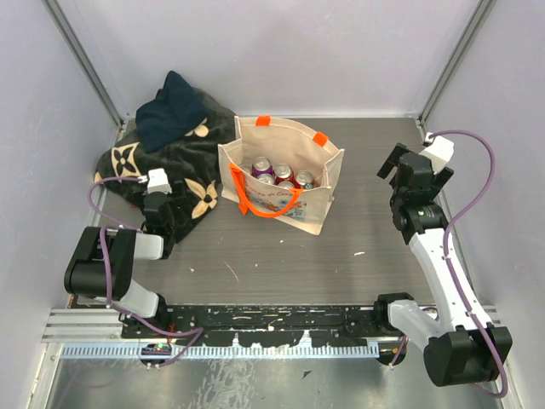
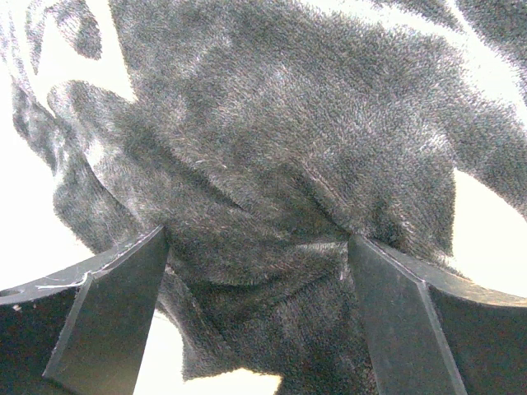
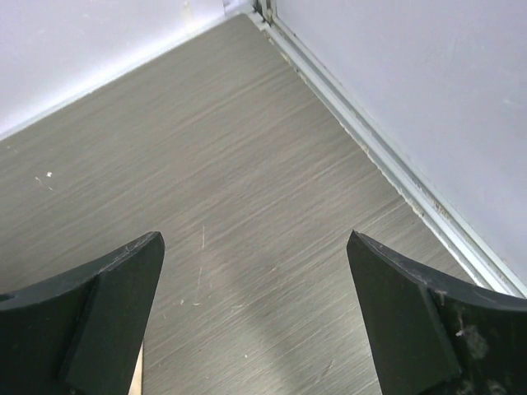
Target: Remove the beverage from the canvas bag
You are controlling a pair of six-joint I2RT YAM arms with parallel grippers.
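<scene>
The canvas bag (image 1: 315, 213) is standing upright toward the back of the counter (image 1: 281, 264), its top gaping, with several beverage cans (image 1: 283, 174) sitting inside. The left hand (image 2: 257, 247) is hanging wide open, holding nothing, close over the dark floral blanket (image 1: 192, 175) (plush pile is filling its wrist view), left of the bag. The right hand (image 3: 255, 247) is gaping open and empty too, over bare counter near the right wall, well apart from the bag.

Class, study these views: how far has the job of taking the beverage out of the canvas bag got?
Done: nothing yet; the cans sit inside the canvas bag. In hand: nothing; the left gripper is open over the dark blanket, the right gripper open above bare table. To do: reach in, grip a can, lift it out.
</scene>
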